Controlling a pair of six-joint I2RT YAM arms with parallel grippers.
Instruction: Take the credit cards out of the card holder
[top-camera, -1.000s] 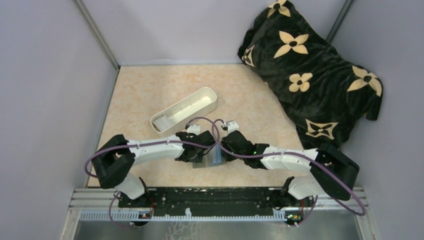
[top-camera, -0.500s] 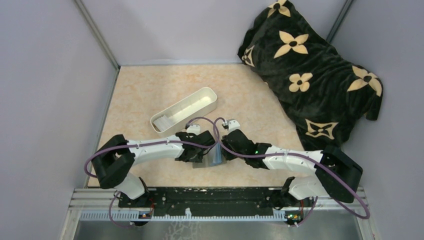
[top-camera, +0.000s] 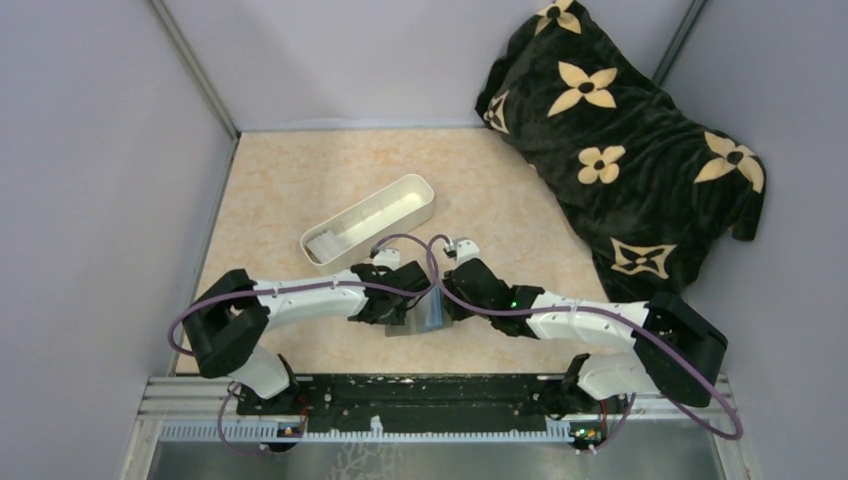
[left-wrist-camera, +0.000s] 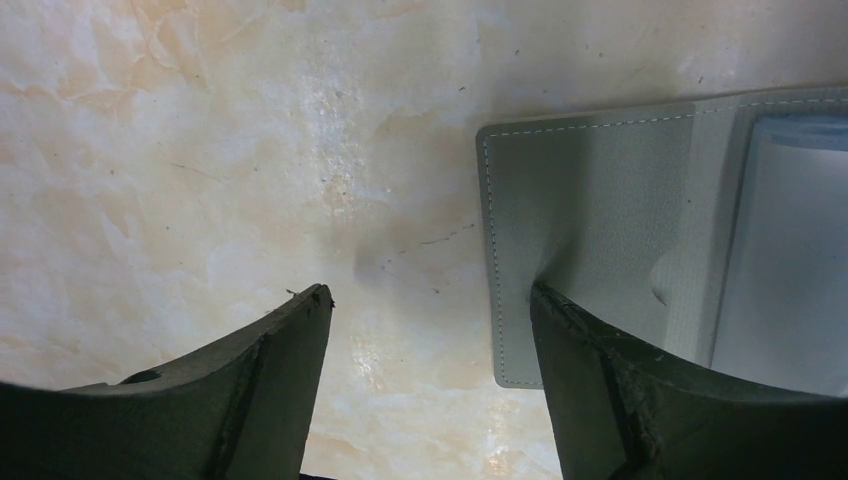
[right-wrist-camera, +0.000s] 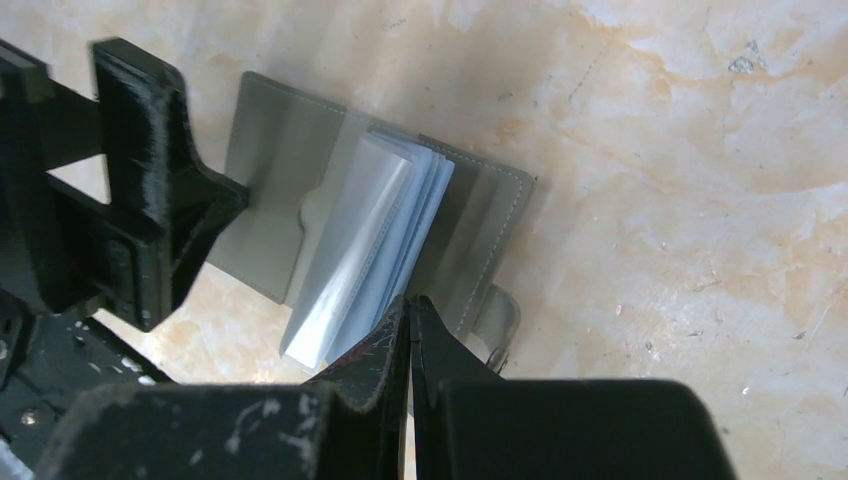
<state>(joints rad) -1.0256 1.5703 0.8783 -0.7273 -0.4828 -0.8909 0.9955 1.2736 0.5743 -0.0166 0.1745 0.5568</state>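
The grey card holder (top-camera: 418, 320) lies open on the table between my two grippers. In the left wrist view its grey left flap (left-wrist-camera: 600, 200) lies flat, and my open left gripper (left-wrist-camera: 430, 292) straddles its left edge, with the right finger (left-wrist-camera: 600, 380) pressing on the flap. In the right wrist view the blue-grey inner pockets (right-wrist-camera: 375, 240) stand fanned up from the card holder (right-wrist-camera: 270, 180). My right gripper (right-wrist-camera: 410, 298) is shut, its tips against the edge of those pockets. No credit card shows. Both grippers, left (top-camera: 395, 305) and right (top-camera: 447, 298), sit low over the card holder.
A long white plastic tray (top-camera: 368, 222) stands just behind the grippers. A black blanket with tan flowers (top-camera: 620, 140) fills the back right corner. Grey walls close the table on the left, back and right. The left gripper's black body (right-wrist-camera: 150, 220) shows in the right wrist view.
The right arm's elbow has shifted slightly to the right. The grippers and the card holder have stayed in place.
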